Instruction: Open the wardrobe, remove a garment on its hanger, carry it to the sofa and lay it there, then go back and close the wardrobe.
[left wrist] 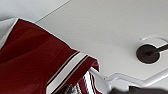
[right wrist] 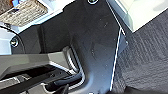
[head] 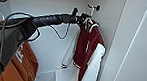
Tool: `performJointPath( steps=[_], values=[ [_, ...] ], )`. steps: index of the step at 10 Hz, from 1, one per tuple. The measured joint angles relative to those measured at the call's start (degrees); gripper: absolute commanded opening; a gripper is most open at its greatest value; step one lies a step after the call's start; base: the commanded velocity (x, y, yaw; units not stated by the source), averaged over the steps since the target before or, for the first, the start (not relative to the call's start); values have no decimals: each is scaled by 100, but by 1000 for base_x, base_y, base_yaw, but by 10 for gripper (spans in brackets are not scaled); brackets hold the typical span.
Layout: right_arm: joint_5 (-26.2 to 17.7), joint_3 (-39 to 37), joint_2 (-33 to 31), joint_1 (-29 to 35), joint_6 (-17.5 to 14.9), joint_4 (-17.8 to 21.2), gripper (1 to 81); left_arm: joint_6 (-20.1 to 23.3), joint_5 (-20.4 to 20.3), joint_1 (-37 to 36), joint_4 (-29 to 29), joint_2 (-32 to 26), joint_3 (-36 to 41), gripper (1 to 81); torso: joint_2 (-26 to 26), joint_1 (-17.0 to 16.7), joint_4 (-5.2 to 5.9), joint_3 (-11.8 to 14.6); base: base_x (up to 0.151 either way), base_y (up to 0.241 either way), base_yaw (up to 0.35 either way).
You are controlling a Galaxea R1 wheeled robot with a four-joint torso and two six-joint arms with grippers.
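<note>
The wardrobe [head: 51, 49] stands open, and I look into its white interior. The garment [head: 88, 44], a maroon jacket with white sleeves, hangs at the right on its thin white hanger [head: 92, 24]. My left arm reaches in from the left, and the left gripper [head: 84, 19] is right at the top of the hanger, beside the collar. A dark round rail fitting [head: 98, 7] sits just above it. In the left wrist view the garment [left wrist: 32, 65] shows close up. The hanger [left wrist: 117, 76] runs past it, below the round fitting [left wrist: 148, 53].
An orange jacket [head: 24, 65] hangs at the left of the wardrobe, partly behind my arm. The white door panel [head: 136, 48] stands close on the right. In the right wrist view there is dark carpet [right wrist: 145, 55] and a woven basket [right wrist: 25, 11].
</note>
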Motion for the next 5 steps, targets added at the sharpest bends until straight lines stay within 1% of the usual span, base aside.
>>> performJointPath(
  steps=[1,2,5],
  values=[
    [-4,-2,-2,0,0,0,811,17,-146,0,27,61,11,811,0,0,0,0,0,0,0],
    [-9,-20,0,-1,0,2,811,17,-385,0,116,127,18,811,0,0,0,0,0,0,0],
    [-22,-67,6,-4,0,17,811,20,-512,5,247,265,22,811,0,0,0,0,0,0,0]
  ],
)
